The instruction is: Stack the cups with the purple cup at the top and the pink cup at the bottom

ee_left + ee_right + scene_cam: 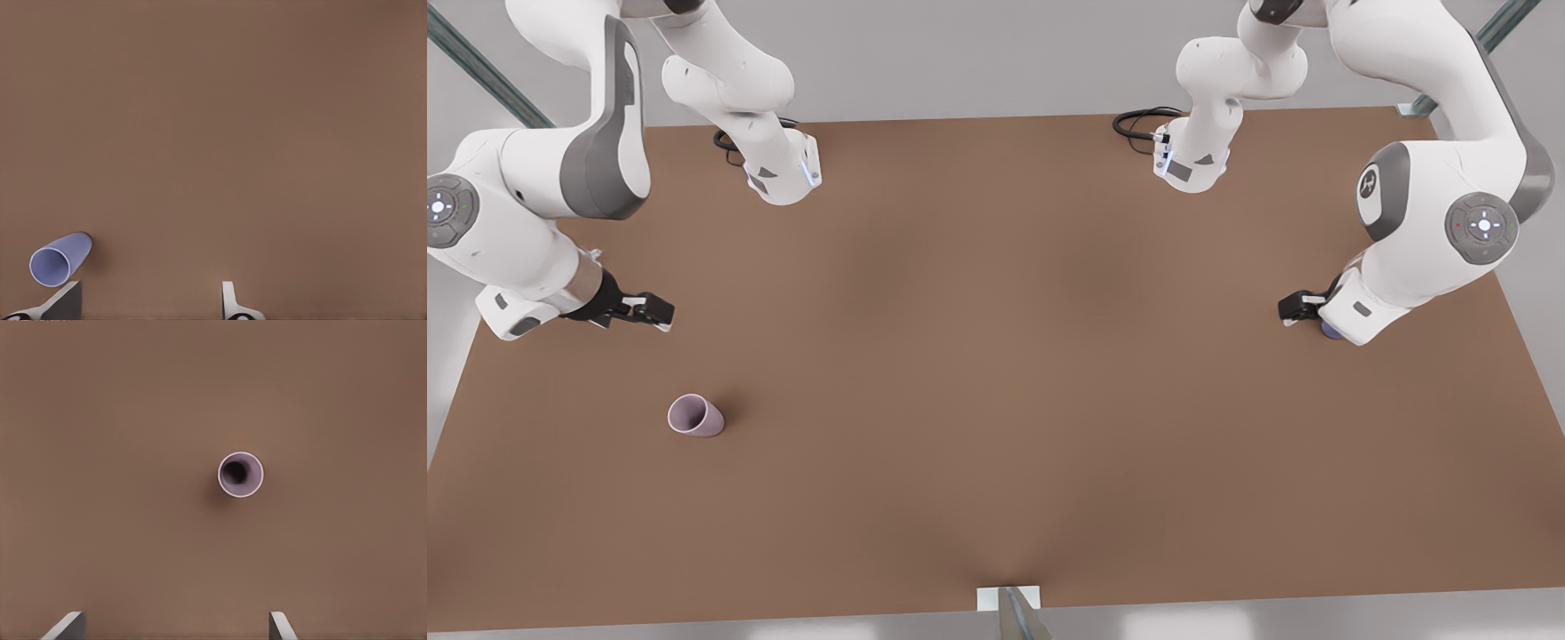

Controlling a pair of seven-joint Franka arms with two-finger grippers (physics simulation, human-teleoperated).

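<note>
The pink cup [695,416] sits on the brown tabletop [996,356] at the front view's left, alone and untouched, its mouth facing the right wrist camera. The right gripper [649,308] hangs above the tabletop near the pink cup but apart from it, its fingers [67,625] spread wide and empty. The purple cup [60,259] is far from the pink cup, at the front view's right, standing upright just beside the left gripper [1296,308], whose fingers [229,299] are parted, holding nothing.
</note>
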